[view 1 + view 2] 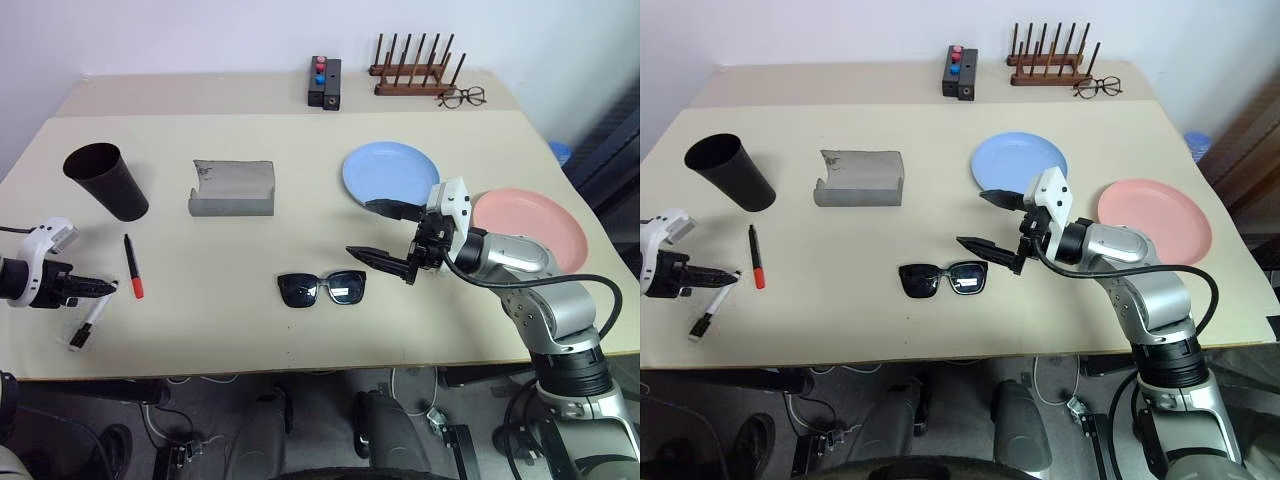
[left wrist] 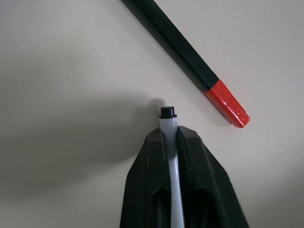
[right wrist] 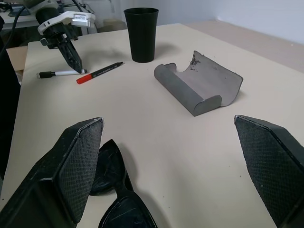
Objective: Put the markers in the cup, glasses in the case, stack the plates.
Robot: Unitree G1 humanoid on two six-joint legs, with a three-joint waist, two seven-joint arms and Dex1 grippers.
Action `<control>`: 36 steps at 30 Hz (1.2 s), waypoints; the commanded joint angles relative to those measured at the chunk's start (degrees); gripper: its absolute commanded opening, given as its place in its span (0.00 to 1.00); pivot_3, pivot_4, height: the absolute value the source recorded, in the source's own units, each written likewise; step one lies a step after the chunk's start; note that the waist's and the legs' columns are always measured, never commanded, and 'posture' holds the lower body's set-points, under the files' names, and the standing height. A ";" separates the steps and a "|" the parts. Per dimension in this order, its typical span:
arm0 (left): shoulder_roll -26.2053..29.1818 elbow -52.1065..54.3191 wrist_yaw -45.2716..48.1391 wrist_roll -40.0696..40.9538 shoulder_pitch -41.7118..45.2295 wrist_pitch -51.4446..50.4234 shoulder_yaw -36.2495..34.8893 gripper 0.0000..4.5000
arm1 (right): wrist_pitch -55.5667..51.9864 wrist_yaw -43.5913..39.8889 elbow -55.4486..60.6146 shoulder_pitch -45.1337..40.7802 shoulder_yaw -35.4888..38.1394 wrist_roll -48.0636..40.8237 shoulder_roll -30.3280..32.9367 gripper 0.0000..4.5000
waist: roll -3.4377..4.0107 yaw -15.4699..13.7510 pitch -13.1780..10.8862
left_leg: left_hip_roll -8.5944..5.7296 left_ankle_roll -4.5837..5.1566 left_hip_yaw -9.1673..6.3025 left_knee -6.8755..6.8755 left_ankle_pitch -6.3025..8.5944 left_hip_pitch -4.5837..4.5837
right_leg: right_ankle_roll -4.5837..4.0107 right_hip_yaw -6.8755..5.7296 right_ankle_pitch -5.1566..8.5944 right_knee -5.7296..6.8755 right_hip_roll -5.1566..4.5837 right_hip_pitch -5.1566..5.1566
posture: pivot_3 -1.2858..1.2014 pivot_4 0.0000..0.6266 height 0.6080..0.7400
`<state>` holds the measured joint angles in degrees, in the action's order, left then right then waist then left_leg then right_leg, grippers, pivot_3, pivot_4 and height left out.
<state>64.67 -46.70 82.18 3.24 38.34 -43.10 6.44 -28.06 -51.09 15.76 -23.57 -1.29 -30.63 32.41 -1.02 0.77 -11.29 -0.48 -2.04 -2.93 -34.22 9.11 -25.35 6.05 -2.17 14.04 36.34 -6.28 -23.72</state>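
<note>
My left gripper point(image 1: 106, 288) is shut on one end of a white marker point(image 1: 88, 328) with a black cap, low over the table's near left. Its fingers point(image 2: 152, 161) pinch the white barrel point(image 2: 169, 127). Just beside it lies the black marker with a red cap point(image 1: 132, 266). The dark cup point(image 1: 105, 180) stands upright behind them. The grey case point(image 1: 232, 187) lies open mid-table. The black sunglasses point(image 1: 322, 288) rest in front of my right gripper point(image 1: 360, 228), which hovers open and holds nothing. The blue plate point(image 1: 390, 172) and pink plate point(image 1: 535, 225) lie apart on the right.
At the back of the table stand a black box with red and blue knobs point(image 1: 324, 82) and a wooden rack point(image 1: 415, 70), with clear-lens spectacles point(image 1: 462, 97) beside it. The table's near edge runs just below the white marker and the sunglasses.
</note>
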 commanded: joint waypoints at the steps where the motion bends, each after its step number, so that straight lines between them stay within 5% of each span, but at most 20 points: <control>1: 1.13 0.89 -0.13 -0.06 -1.31 0.28 -0.57 0.01 | 0.81 -0.06 1.00 -1.43 1.55 -0.47 0.30 1.00 | 0.00 0.00 0.00 | 0.00 0.00 0.00 0.00 0.00 0.00 | 0.00 0.00 0.00 0.00 0.00 0.00 | 0.52 0.24 1.00; 14: 8.46 11.66 1.59 14.42 -2.80 -2.69 -20.20 0.01 | 1.11 -0.38 0.20 -1.87 2.30 -1.09 0.34 1.00 | -0.08 0.07 -0.04 | 0.04 -0.01 -0.02 -0.01 0.01 -0.02 | -0.11 -0.01 0.06 -0.03 -0.01 -0.02 | 0.52 0.24 1.00; 22: 2.80 17.19 -5.96 25.24 -1.24 -1.79 -35.44 0.01 | 2.25 -0.53 -2.22 -4.66 4.27 -3.71 -1.95 1.00 | -0.09 0.00 -0.03 | 0.06 -0.01 -0.02 -0.04 0.00 0.00 | 0.00 -0.02 0.00 -0.02 0.01 0.04 | 0.52 0.24 1.00; 28: -5.85 13.51 -16.35 25.12 4.83 19.89 -40.07 0.01 | -0.18 -0.54 -2.66 -6.61 6.21 -7.35 -2.59 1.00 | -0.15 -0.18 0.00 | 0.07 -0.01 -0.06 -0.09 -0.01 0.03 | 0.11 -0.03 -0.11 0.02 0.10 0.10 | 0.52 0.24 1.00; 36: -9.83 0.98 -23.86 19.87 18.99 42.85 -35.13 0.01 | -0.44 0.49 -1.90 -6.77 6.19 -8.49 -3.17 1.00 | -0.18 -0.15 0.01 | 0.07 -0.01 -0.06 -0.19 -0.01 0.03 | 0.19 -0.02 -0.18 0.00 0.17 0.17 | 0.52 0.24 1.00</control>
<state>54.30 -43.94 60.27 24.77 55.06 -5.36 -29.41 -29.70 -50.87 12.10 -29.86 3.97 -39.34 29.51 -1.20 0.62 -11.28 -0.41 -2.04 -2.99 -34.43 9.10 -25.32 6.26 -2.19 13.85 36.34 -6.11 -23.53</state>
